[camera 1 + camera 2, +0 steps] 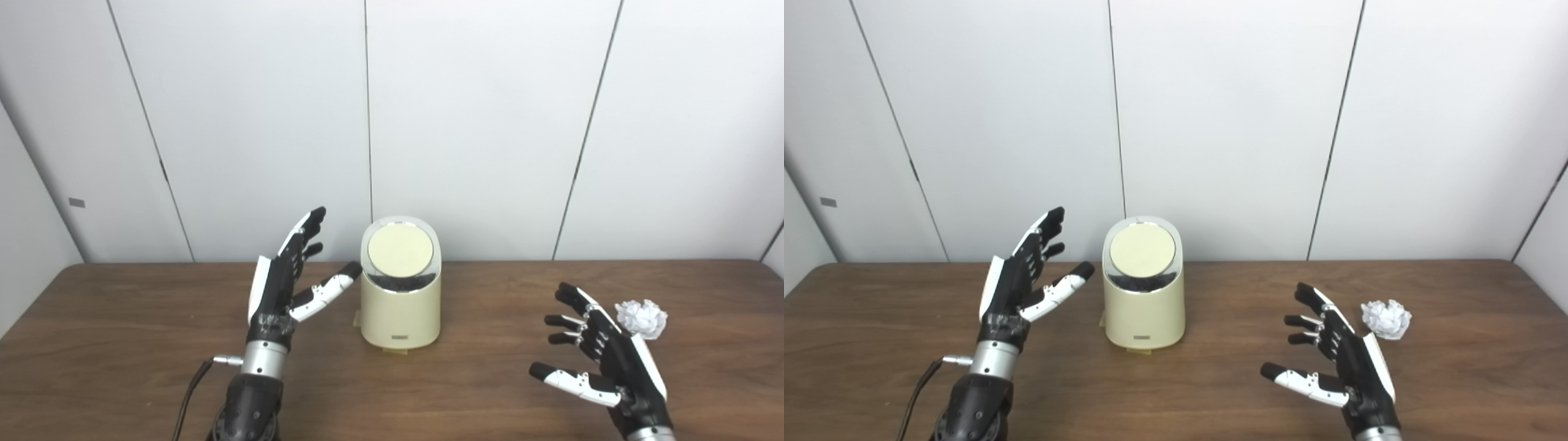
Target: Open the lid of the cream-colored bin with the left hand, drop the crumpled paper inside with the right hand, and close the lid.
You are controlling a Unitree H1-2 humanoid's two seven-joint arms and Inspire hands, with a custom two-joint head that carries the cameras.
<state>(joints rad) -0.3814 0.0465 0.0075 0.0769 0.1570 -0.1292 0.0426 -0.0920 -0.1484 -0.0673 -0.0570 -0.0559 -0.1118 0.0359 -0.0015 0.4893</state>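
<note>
left eye view: task at start, no step done. lid (400,250) closed on cream-colored bin (400,306). left hand (283,283) empty, fingers spread, raised just left of bin, not touching. right hand (603,355) empty, fingers apart. crumpled paper (641,318) on table (122,343), just beyond right hand's back, unheld. opening, drop, closing all remain.

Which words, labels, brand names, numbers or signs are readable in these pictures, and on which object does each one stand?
No text can be read.
Cream-colored bin: a small dark label low on its front, too small and blurred to read.
Wall: a small grey tag at the left, with no legible writing.
Crumpled paper, left hand, right hand and table: no writing visible.
</note>
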